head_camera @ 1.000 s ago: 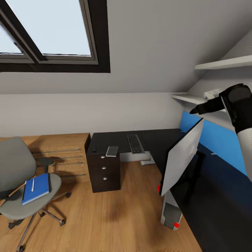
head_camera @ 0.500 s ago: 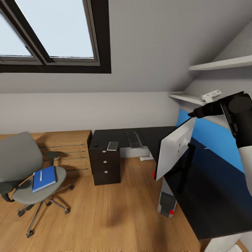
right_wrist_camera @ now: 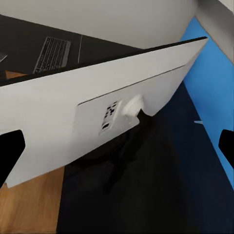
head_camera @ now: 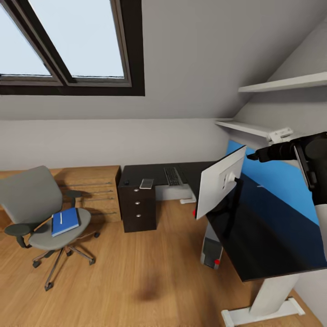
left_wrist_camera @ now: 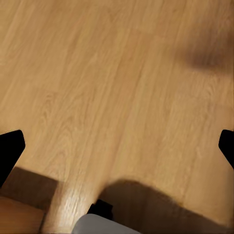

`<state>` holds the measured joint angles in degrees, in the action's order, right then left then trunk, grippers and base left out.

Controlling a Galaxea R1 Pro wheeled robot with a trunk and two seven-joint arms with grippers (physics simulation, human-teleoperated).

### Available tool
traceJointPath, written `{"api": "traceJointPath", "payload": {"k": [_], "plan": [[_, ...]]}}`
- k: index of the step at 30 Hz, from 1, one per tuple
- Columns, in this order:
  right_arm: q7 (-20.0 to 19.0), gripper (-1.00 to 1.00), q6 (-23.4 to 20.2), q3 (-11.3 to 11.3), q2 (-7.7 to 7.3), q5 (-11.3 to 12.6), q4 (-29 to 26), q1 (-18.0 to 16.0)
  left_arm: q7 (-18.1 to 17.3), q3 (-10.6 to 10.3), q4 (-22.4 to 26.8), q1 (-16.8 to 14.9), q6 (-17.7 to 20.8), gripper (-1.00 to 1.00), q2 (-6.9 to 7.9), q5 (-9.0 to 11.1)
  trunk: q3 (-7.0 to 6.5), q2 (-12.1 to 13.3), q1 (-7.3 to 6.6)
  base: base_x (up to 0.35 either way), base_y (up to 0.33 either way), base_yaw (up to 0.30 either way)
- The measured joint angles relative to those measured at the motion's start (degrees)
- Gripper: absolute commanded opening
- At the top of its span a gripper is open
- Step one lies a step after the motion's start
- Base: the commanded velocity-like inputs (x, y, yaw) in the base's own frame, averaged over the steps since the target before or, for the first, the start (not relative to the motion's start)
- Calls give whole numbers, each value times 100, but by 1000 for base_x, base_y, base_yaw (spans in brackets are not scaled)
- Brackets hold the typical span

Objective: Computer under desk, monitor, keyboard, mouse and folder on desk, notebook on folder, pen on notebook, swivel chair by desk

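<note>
Head view: monitor (head_camera: 220, 187) stands on the glossy black tabletop (head_camera: 254, 236), white back toward the robot, with the right gripper (head_camera: 251, 156) just beside its upper edge and apart from it. Right wrist view shows those fingers spread wide, empty; left fingers likewise wide over the wood floor (left_wrist_camera: 117, 87). Judgement: the monitor is rigid, top-heavy and smooth, so grip the stand neck (right_wrist_camera: 139, 117), not the thin panel. Folder (head_camera: 65, 221) lies on the swivel chair (head_camera: 36, 213); keyboard (head_camera: 172, 175) is on the far tabletop.
</note>
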<state>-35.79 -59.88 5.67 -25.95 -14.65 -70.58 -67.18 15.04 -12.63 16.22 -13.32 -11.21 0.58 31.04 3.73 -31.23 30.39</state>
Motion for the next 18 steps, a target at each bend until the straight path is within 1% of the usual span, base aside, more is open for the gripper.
{"api": "traceJointPath", "payload": {"k": [3, 4, 7, 8, 15, 16, 18], "plan": [[0, 100, -1, -35, 0, 9, -15, 88, -4, 2, 0, 0, -2, 100, 0, 0, 0, 0, -1, -143, -273, 0], [0, 100, 1, -110, -1, -1, 128, 155, -9, 3, 1, 1, -3, 100, 0, 0, 0, 0, -1, -94, -323, 0], [1, 100, -2, -126, 4, 12, 323, 163, -10, 3, 0, 0, -4, 100, 0, 0, 0, 0, -1, -90, -327, 0], [1, 100, 0, -135, 2, 0, 616, 167, -10, 3, 1, 0, -4, 100, 0, 1, 1, 1, -1, -87, -330, 0], [20, 100, 14, -139, 0, 6, 972, 167, -9, 1, 0, 0, -4, 100, -4, 1, 0, 0, -1, -86, -330, 0], [34, 100, 51, -140, -1, -4, 1131, 329, -9, -5, 1, 0, -3, 100, -13, -4, 1, 1, -1, -88, -330, 0], [36, 100, 94, -139, 0, 5, 1141, 447, -11, -6, 2, 1, -2, 100, -28, -6, 0, 0, -1, -93, -330, 0]]}}
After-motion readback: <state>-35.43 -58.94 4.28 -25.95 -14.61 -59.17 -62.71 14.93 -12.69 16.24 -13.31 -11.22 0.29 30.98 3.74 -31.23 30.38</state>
